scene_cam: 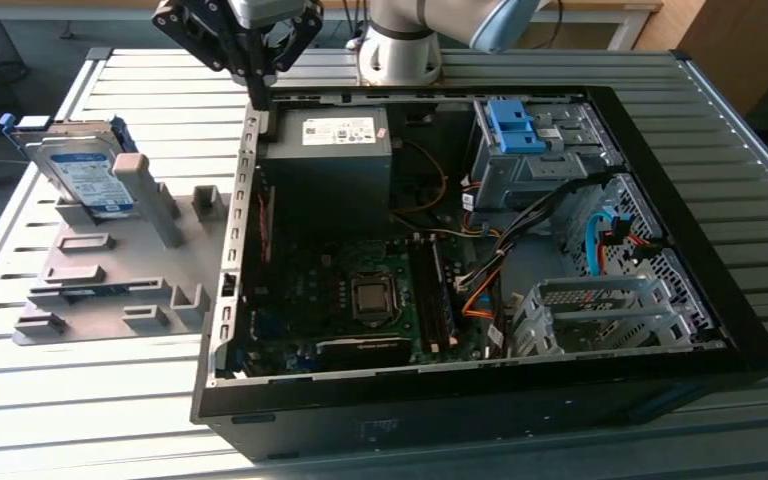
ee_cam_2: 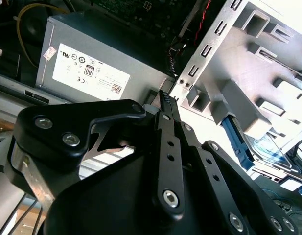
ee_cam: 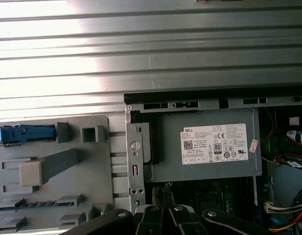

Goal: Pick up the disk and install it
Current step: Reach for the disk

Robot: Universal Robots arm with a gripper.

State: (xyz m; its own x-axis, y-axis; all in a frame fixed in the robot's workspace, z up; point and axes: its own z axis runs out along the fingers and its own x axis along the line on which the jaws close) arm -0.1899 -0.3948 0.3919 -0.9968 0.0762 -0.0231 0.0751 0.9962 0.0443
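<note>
The disk [scene_cam: 81, 172], a silver drive with a white-and-blue label in a blue carrier frame, leans upright in a grey fixture [scene_cam: 117, 270] on the exterior view's left, outside the computer case. In the first wrist view its blue frame [ee_cam: 24, 133] shows edge-on, and the second wrist view catches part of its labelled face [ee_cam_2: 274, 152]. My gripper [scene_cam: 263, 98] hangs above the rear corner of the case, over the edge beside the power supply, well apart from the disk. Its fingers [ee_cam_2: 165, 105] are together, shut on nothing.
The open black computer case [scene_cam: 704, 330] takes up the middle of the slatted metal table [scene_cam: 64, 420]. Inside are the grey power-supply box [scene_cam: 337, 150], a blue latch on a drive bay [scene_cam: 511, 125], a motherboard [scene_cam: 357, 300], cables and a perforated metal drive cage [scene_cam: 598, 310].
</note>
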